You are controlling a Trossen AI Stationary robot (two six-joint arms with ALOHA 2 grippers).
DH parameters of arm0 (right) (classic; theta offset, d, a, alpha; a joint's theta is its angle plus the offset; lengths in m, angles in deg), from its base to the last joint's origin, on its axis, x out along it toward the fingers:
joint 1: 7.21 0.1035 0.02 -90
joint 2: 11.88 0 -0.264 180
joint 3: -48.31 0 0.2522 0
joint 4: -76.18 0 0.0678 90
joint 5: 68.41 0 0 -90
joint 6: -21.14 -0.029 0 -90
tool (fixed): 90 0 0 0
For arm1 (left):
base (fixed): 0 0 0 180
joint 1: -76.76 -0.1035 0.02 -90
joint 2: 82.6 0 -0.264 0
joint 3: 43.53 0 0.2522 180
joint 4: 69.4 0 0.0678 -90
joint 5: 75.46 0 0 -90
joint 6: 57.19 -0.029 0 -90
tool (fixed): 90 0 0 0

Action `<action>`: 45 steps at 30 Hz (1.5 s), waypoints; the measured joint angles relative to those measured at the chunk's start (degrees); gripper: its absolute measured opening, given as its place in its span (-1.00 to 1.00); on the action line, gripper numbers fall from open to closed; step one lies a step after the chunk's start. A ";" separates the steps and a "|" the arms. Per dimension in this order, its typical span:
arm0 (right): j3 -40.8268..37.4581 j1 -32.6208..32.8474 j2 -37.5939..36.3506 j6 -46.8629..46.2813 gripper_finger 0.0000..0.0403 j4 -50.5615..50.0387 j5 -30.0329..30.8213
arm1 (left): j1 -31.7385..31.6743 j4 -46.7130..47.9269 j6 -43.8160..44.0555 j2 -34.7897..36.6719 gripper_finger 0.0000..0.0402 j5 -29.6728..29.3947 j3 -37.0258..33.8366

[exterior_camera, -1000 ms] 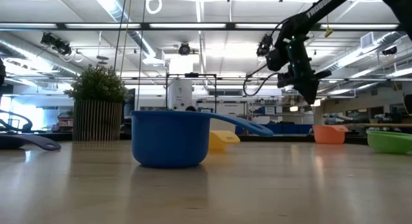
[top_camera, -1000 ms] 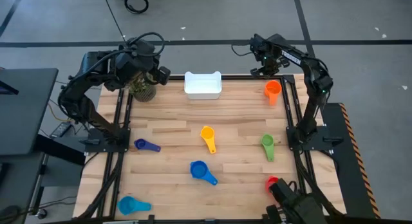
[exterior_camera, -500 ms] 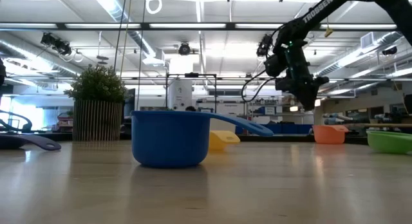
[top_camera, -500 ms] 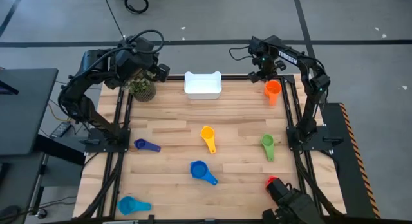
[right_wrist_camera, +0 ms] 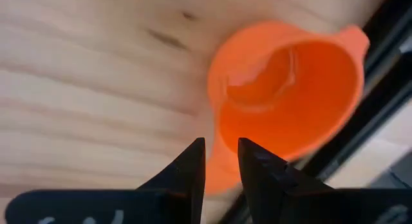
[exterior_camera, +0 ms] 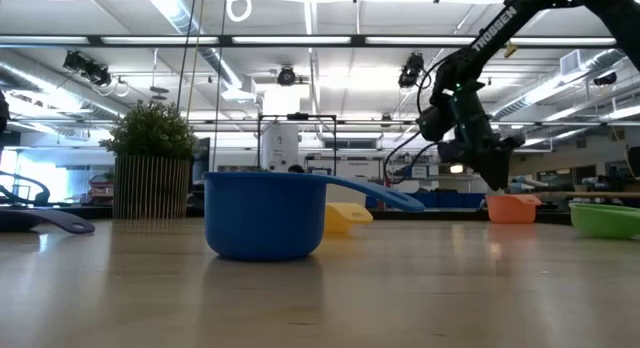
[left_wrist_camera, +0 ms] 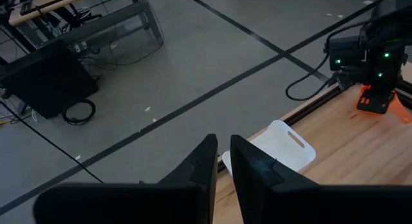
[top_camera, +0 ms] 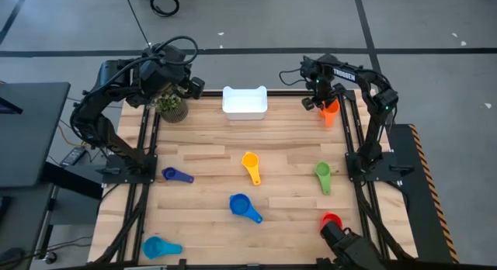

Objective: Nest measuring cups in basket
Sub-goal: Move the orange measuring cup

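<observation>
Right: "TROSSEN" legible on right arm; right gripper [right_wrist_camera: 220,156] jaws slightly parted over the orange cup [top_camera: 329,109] at far-right tabletop corner. Basket [top_camera: 245,102] far edge, plant [top_camera: 172,106] beside. Left gripper [left_wrist_camera: 221,161] jaws slightly parted, empty.

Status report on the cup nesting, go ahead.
Right gripper open over orange cup, not gripping. Left gripper parked near basket. Basket empty. Nothing blocking.

Bare surface [top_camera: 210,157] is lying open between the basket [top_camera: 245,102] and the yellow cup [top_camera: 250,166]; the potted plant [top_camera: 172,107] is crowding the basket's left side, the orange cup [top_camera: 330,111] hugging the right frame rail [top_camera: 351,122].
</observation>
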 joint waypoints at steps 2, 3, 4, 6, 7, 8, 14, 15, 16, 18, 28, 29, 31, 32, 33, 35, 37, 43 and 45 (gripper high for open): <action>-0.79 0.00 0.00 0.00 -0.51 2.50 0.02 | 0.00 0.00 0.00 0.00 -0.75 0.00 0.00; -1.26 0.00 0.00 0.00 -0.51 3.73 0.00 | 0.00 0.00 0.02 0.00 -0.75 0.00 0.00; -1.73 0.00 0.00 0.00 -0.51 4.94 0.00 | 0.00 -0.01 0.03 0.00 -0.75 0.00 0.00; -2.78 0.00 0.00 0.04 -0.51 7.41 0.00 | 0.00 -0.02 0.04 0.00 -0.75 0.00 0.00; -3.44 0.00 0.00 0.18 -0.51 8.47 0.00 | 0.00 -0.02 0.04 0.00 -0.75 0.00 0.00; -4.07 0.00 0.00 0.52 -0.51 9.10 0.00 | 0.00 -0.02 0.04 0.00 -0.75 0.00 0.00; -7.56 0.00 0.00 3.52 -0.52 12.95 2.53 | 0.00 -0.04 0.02 0.00 -0.75 0.00 0.00; -7.94 0.00 0.00 3.54 -0.54 13.14 2.88 | 0.00 -0.04 0.04 0.00 -0.75 0.00 0.00; -8.14 -0.02 0.00 3.64 -0.57 13.21 2.93 | 0.00 -0.05 0.04 0.00 -0.75 0.00 0.00; -8.38 0.02 0.00 4.24 -0.68 13.25 2.93 | 0.00 -0.05 0.02 0.00 -0.75 0.00 0.00; -8.06 2.03 0.00 11.61 -0.96 11.49 2.95 | 0.00 -0.04 -0.04 0.00 -0.75 0.00 0.00; -7.64 2.60 0.00 12.26 -0.96 10.52 2.92 | 0.00 -0.04 -0.05 0.00 -0.75 0.00 0.00; -6.64 4.00 -0.02 13.42 -0.96 8.88 2.71 | 0.00 -0.02 -0.13 0.00 -0.75 0.00 0.00; -6.00 5.00 -0.02 14.03 -0.96 7.87 2.67 | 0.00 -0.02 -0.13 0.00 -0.75 0.00 0.00; -5.25 6.00 -0.02 14.58 -0.96 6.31 2.64 | 0.00 0.00 -0.15 0.00 -0.75 0.00 0.00; -3.75 8.42 -0.04 15.75 -0.96 3.37 2.54 | 0.00 0.00 -0.15 0.00 -0.75 -0.02 0.00; -2.15 11.07 -0.05 16.58 -0.96 0.53 2.51 | 0.00 0.02 -0.15 0.00 -0.75 0.00 0.00; 1.45 19.96 -0.11 18.95 -0.96 -0.97 -1.67 | 0.00 0.47 -0.15 0.00 -0.75 -0.02 0.00; 1.52 22.75 -0.11 19.72 -0.96 0.26 -3.21 | 0.00 0.78 -0.15 0.00 -0.75 -0.02 0.00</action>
